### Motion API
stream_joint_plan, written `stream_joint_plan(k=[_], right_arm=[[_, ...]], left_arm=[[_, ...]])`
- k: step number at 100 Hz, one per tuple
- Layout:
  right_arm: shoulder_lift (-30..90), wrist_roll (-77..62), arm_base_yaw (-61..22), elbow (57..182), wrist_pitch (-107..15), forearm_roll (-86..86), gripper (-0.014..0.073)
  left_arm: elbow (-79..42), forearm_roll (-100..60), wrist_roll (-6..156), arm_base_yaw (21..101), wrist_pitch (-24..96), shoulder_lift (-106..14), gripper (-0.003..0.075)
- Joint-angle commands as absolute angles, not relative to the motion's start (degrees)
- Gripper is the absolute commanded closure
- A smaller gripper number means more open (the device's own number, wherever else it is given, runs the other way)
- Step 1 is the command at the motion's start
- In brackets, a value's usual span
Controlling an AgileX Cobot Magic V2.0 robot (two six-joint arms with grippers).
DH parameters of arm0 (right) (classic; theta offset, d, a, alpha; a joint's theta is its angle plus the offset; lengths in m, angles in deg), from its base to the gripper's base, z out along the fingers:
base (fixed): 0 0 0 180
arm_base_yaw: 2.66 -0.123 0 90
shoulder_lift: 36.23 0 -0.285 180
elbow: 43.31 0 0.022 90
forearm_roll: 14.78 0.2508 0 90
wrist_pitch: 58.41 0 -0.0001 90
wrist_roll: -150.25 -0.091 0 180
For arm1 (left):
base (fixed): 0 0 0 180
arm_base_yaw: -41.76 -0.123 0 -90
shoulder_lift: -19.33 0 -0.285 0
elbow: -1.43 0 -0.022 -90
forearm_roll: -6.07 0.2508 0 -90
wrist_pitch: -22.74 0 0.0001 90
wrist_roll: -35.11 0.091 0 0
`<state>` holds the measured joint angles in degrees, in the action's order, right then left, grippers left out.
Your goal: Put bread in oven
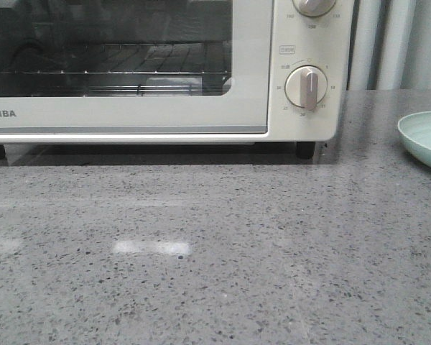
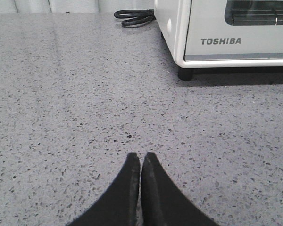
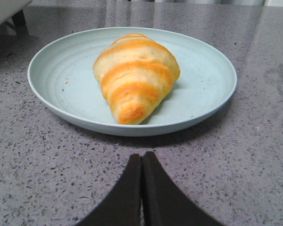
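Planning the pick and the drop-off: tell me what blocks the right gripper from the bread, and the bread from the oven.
Nothing visible lies between the right gripper and the bread on its plate; only bare counter. The oven door is closed, blocking the rack.

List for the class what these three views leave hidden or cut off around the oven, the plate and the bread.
- Oven: cut by the front view's top and left edges; the handle and part of the lettering are missing.
- Plate: only its rim enters the front view, cut by the right edge.
- Bread: shown only in the right wrist view; its far end is hidden by its own bulk.
- Cord: its ends run behind the oven.
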<state>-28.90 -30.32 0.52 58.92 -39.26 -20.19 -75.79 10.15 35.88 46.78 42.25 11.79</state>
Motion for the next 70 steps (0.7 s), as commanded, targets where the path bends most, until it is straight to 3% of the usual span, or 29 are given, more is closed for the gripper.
stream_joint_plan(k=[1, 24, 57, 70], right_arm=[[-30.11, -30.41, 0.53, 58.13, -40.72, -21.06, 0.0664], [-30.11, -30.41, 0.53, 58.13, -45.01, -20.94, 0.0664], [-30.11, -30.41, 0.53, 58.23, -76.36, -17.45, 0.0664], [-30.11, -30.41, 0.53, 58.23, -87.41, -17.45, 0.0664]], left_arm=[[-77.20, 9.59, 35.73, 47.25, 38.84, 13.44, 0.0741], [-77.20, 9.59, 35.73, 47.25, 36.25, 13.44, 0.0741], [-77.20, 9.59, 35.62, 47.25, 10.32, 13.44, 0.0741], [-77.10, 9.59, 35.62, 47.25, 5.65, 13.44, 0.0741]])
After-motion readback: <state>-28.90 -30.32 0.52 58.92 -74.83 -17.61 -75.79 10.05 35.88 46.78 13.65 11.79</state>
